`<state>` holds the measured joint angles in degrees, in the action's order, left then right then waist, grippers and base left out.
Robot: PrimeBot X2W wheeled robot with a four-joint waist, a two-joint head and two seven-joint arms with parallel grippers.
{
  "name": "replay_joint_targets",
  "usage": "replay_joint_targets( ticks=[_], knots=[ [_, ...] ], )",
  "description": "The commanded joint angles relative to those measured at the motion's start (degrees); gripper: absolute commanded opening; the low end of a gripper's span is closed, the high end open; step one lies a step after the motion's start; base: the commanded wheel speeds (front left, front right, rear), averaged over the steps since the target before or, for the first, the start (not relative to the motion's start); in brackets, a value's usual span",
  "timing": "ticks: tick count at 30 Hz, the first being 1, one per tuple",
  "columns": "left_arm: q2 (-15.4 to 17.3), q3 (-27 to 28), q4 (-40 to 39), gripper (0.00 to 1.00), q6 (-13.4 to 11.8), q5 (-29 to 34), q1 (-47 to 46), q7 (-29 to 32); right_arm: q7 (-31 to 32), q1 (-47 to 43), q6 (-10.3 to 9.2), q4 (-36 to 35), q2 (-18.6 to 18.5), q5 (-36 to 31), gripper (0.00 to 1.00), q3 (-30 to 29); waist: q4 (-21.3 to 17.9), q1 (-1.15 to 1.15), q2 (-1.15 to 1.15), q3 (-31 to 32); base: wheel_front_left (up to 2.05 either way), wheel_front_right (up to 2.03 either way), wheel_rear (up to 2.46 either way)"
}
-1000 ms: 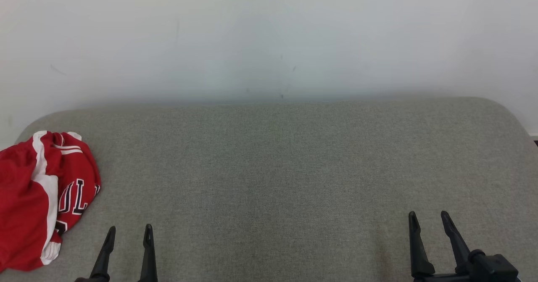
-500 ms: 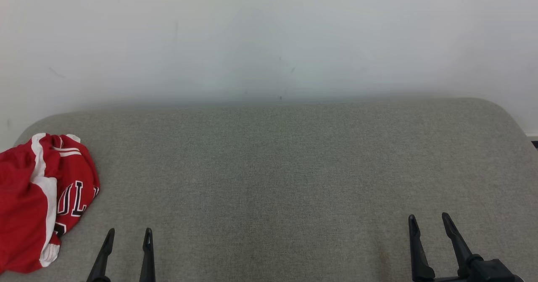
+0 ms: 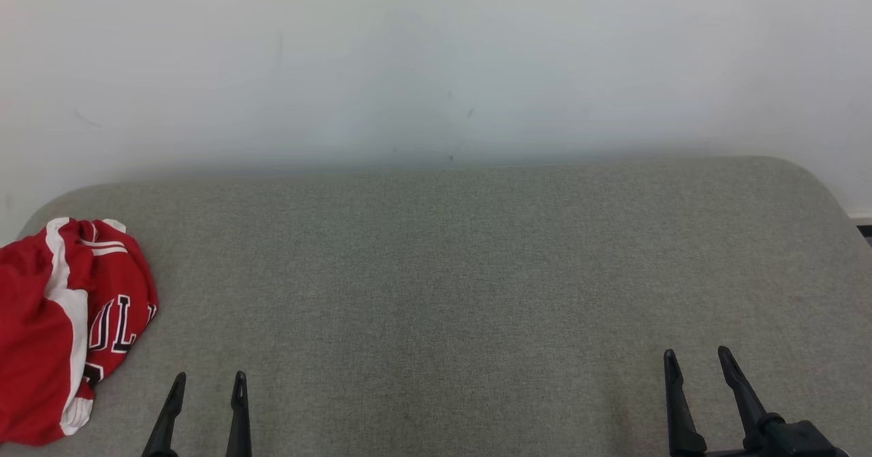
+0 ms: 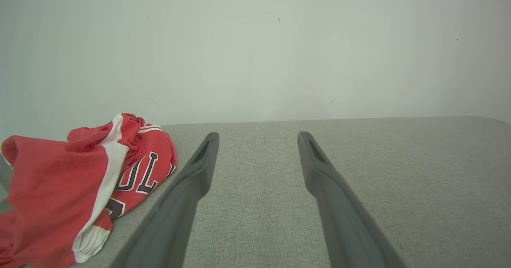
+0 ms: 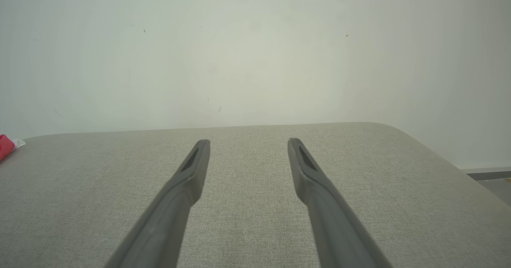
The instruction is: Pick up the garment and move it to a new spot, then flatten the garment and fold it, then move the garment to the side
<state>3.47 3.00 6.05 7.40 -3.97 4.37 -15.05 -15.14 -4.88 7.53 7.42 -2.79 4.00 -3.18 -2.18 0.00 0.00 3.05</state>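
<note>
- Since the garment (image 3: pixel 65 327) lies bunched at the far left end of the grey padded surface (image 3: pixel 436 293), running out past the head view's left edge, you have one item to lift. It is red jersey cloth with a white side stripe (image 4: pixel 107 168) and dark lettering (image 4: pixel 143 174).
- Handling, as judged: light, limp, probably a slick knit. It will sag and trail from a single pinch. Nothing fragile.
- Hold, as judged: take a raised fold on top of the heap, or the striped seam, not a flat layer.
- Your left gripper (image 3: pixel 209 379): fingers spread, nothing between them, near the garment's right side, not touching.
- Your right gripper (image 3: pixel 697 355): fingers spread, holding nothing, well apart from the garment.
- Views: the left wrist view gives you the heap's height and folds. The head view flattens these but places both grippers. The right wrist view offers a red-and-white sliver at its left edge.
</note>
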Motion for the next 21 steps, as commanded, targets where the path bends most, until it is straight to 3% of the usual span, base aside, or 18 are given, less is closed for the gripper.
replay_joint_targets(
  ticks=[1, 14, 21],
  knots=[
    [-0.3, 0.2, 0.1, 1.00, 0.0, -0.5, 0.0, -0.1, -0.1, -0.5, -0.08, 0.1, -0.2, 0.3, 1.00, 0.0, 0.0, 0.00, 0.00, -0.1, 0.00, 0.00, 0.00],
    [-0.6, 1.1, -0.1, 1.00, 0.1, -0.8, 0.6, -0.1, -0.1, -0.9, -0.09, 0.2, -0.2, 0.5, 1.00, 0.3, 0.7, 0.00, 0.00, -0.1, 0.00, 0.00, 0.00],
    [-0.5, 1.2, 0.2, 1.00, 0.0, -0.6, 0.4, -0.1, -0.1, -1.1, -0.09, 0.3, -0.2, 0.9, 1.00, 0.3, 3.9, 0.00, 0.00, -0.2, 0.00, 0.00, 0.00]
  ],
)
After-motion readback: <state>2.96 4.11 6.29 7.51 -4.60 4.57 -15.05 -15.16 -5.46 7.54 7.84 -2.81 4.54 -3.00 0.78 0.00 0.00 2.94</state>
